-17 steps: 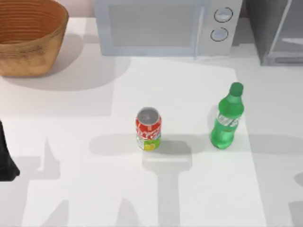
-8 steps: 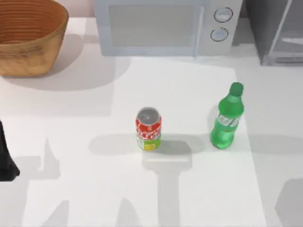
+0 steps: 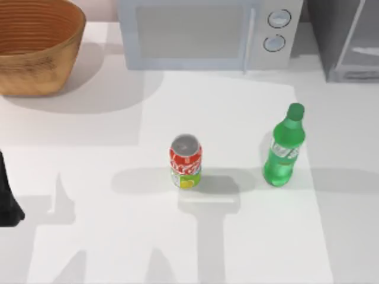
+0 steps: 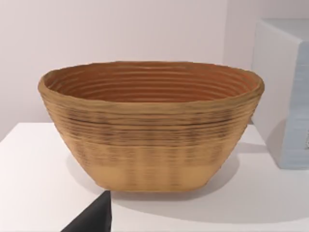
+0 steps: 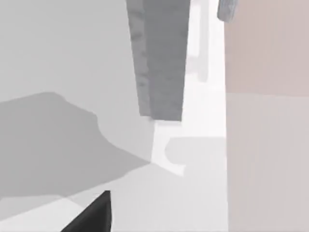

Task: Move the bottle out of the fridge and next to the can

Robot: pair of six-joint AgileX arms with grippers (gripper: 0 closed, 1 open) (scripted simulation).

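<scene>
Left edge of the top view: left arm [image 3: 9, 201] parked, dark bit just inside frame; can't tell its claw's state. Wicker basket [image 3: 37, 44] upper left on the table [image 3: 89, 236], also in the left wrist view [image 4: 149, 125].

Top centre: light-grey microwave [image 3: 201, 32], two round dials.

Centre: the can [image 3: 186, 161] upright, red, white lettering, green-yellow lower band, silver top.

Right of centre: the bottle [image 3: 284, 148] upright on the table, out of the fridge [image 3: 349, 41], which sits in the upper right corner. Green translucent plastic, green cap, pale label band, taller than the can. Near the can with a clear gap between, not touching.

Right claw: can't tell its state. Right wrist view has a dark corner low in frame, plus a grey upright panel, probably the fridge.

Judgement: placement looks done, nothing gripping the bottle. Next calls for nothing beyond parking the right arm, unless a tighter gap is wanted.
</scene>
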